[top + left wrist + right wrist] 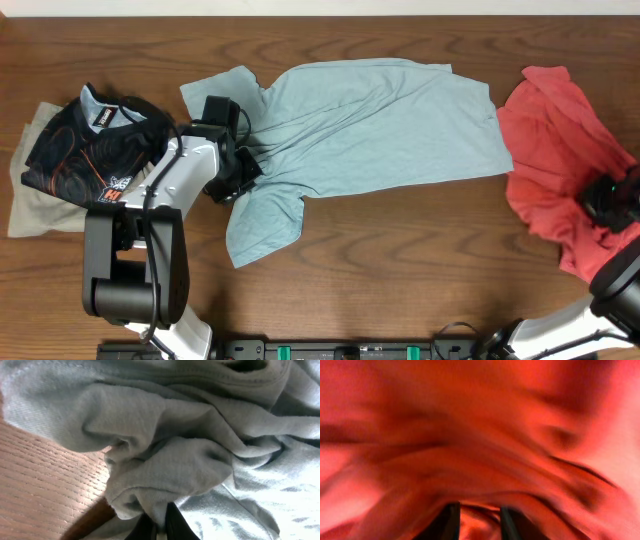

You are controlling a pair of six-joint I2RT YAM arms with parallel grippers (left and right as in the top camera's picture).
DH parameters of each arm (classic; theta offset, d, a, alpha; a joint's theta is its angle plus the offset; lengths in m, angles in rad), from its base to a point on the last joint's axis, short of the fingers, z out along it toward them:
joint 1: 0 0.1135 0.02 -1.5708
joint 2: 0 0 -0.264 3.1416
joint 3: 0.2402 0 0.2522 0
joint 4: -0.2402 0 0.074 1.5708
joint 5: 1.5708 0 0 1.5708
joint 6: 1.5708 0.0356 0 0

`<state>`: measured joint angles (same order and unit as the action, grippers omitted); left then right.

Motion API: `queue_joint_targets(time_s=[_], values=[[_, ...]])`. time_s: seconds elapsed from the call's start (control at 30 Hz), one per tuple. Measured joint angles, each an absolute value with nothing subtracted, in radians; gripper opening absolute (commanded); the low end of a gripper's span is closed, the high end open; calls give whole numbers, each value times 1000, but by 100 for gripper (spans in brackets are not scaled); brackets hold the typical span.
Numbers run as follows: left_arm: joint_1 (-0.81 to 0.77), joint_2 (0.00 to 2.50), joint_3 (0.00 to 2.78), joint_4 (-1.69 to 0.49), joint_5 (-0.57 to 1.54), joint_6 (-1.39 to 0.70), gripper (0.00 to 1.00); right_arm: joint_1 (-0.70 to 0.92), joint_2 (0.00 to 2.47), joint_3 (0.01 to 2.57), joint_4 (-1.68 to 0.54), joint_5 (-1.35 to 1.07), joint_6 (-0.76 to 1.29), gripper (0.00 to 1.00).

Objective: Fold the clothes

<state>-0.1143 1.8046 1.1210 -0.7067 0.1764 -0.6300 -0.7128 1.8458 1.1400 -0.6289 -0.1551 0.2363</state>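
- Blue shirt (380, 120) lies spread mid-counter (400, 270), long axis L–R: neck end twd the left arm, hem just beside the red garment (545, 150).
- Left end effector (238, 172) sits at the shirt's left end, by neck/sleeve. Going by the wrist view it looks closed on a bunched fold of the blue shirt. The rest of the shirt runs off to its right, so any pull or fold goes along that axis.
- Right end effector (608, 198) is down on the red garment at far right, so the left arm is nearer the shirt.
- Left wrist cam adds what overhead can't: wrinkles converging on the fingers (175, 527), w/ bare wood just beside.
- Right wrist cam is blurred, all red cloth, some of it btwn the dark fingers (447, 520). It's loose, not clamped.
- Black jersey (85, 150) lies on beige cloth (30, 205) at far left.
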Motion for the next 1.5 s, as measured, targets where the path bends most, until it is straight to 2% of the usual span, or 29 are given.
queue_joint_targets(time_s=[0.13, 0.27, 0.57, 0.93, 1.1, 1.3, 1.5], values=[[-114, 1804, 1121, -705, 176, -630, 6, -663, 1749, 1143, -526, -398, 120, 29], [-114, 1804, 1121, -698, 176, -628, 6, -578, 1692, 1155, -487, -486, 43, 28], [-114, 1805, 1121, -698, 176, -628, 6, -395, 1798, 1156, -429, -375, -14, 26], [-114, 1805, 1121, -698, 176, -628, 6, -370, 1989, 1157, -279, -304, -14, 21], [-114, 1805, 1121, -698, 176, -628, 6, -370, 1992, 1169, -284, -187, -8, 18], [-114, 1804, 1121, -698, 176, -628, 6, -421, 1991, 1195, -361, 184, 144, 32], [-114, 1804, 1121, -698, 176, -628, 6, -592, 1987, 1198, -468, 398, 290, 36]])
